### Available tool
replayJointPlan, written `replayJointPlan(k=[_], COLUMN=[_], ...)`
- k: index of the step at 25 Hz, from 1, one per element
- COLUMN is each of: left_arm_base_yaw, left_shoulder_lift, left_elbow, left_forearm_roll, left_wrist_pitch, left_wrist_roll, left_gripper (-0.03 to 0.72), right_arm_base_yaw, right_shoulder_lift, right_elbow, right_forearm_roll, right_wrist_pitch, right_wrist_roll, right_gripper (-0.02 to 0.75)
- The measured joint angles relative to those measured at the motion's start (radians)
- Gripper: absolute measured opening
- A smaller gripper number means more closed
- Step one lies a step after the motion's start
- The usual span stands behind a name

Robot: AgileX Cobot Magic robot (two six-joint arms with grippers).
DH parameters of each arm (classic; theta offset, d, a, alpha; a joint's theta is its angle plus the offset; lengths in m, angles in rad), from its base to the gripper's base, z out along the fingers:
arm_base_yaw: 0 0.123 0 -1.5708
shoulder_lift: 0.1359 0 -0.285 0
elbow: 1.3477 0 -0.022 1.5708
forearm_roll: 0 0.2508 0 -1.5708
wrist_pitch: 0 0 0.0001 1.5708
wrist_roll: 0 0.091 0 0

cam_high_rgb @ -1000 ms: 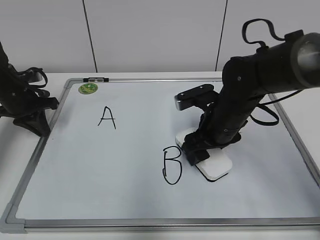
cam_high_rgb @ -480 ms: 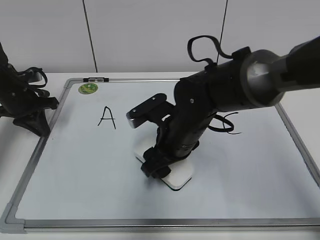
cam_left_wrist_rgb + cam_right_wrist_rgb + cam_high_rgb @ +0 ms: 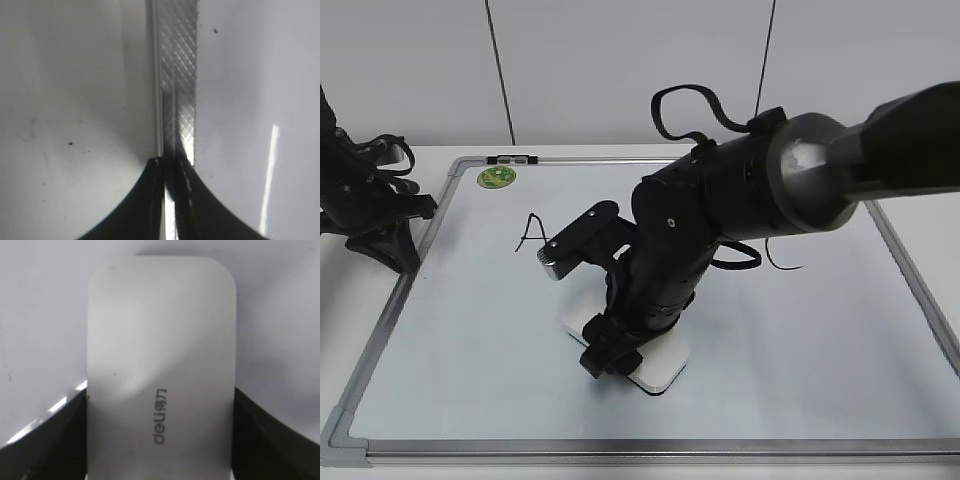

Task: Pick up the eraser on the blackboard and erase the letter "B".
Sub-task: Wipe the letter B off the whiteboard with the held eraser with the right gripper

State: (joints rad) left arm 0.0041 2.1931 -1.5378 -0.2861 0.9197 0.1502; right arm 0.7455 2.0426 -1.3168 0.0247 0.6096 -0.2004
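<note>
The white eraser [image 3: 660, 368] lies flat on the blackboard [image 3: 470, 330], left of the board's middle and towards the front. My right gripper [image 3: 625, 345] is shut on its long sides. In the right wrist view the eraser [image 3: 160, 365] fills the space between the two dark fingers [image 3: 160, 440], with its grey print showing. No letter "B" shows anywhere on the board; the arm covers the spot where it stood. My left gripper [image 3: 395, 245] is at the board's left edge, with its jaws [image 3: 170, 165] shut over the silver frame [image 3: 177, 75].
The black letter "A" [image 3: 532, 232] is partly hidden behind the right wrist. A stroke of the "C" [image 3: 782, 262] shows right of the arm. A green sticker [image 3: 497, 177] sits at the board's back left corner.
My right gripper slid the eraser left across the board, over where the "B" stood. The "B" no longer shows. The left arm has not moved.
</note>
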Motion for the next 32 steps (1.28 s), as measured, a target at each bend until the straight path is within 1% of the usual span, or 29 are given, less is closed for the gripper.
replayJointPlan(k=[5,7,11,15,26,32], left_arm_base_yaw=[0.000,0.000,0.000,0.000,0.000,0.000], left_shoulder_lift=[0.000,0.000,0.000,0.000,0.000,0.000], left_elbow=[0.000,0.000,0.000,0.000,0.000,0.000], left_forearm_roll=[0.000,0.000,0.000,0.000,0.002,0.002], left_wrist_pitch=[0.000,0.000,0.000,0.000,0.000,0.000], left_wrist_roll=[0.000,0.000,0.000,0.000,0.000,0.000], left_gripper=[0.034,0.035,0.035,0.036,0.036,0.036], right_arm_base_yaw=[0.004,0.006,0.012,0.006,-0.089,-0.175], right_shoulder_lift=[0.006,0.007,0.009,0.009,0.005,0.003], right_elbow=[-0.025,-0.029,-0.031,-0.033,-0.035,-0.035], right_forearm_roll=[-0.013,-0.034,-0.119,-0.141,-0.147,-0.147], right_wrist_pitch=[0.029,0.034,0.047,0.068,0.091,0.096], right_wrist_roll=[0.000,0.016,0.102,0.141,0.150,0.150], right_gripper=[0.534,0.534,0.534,0.534,0.534,0.534])
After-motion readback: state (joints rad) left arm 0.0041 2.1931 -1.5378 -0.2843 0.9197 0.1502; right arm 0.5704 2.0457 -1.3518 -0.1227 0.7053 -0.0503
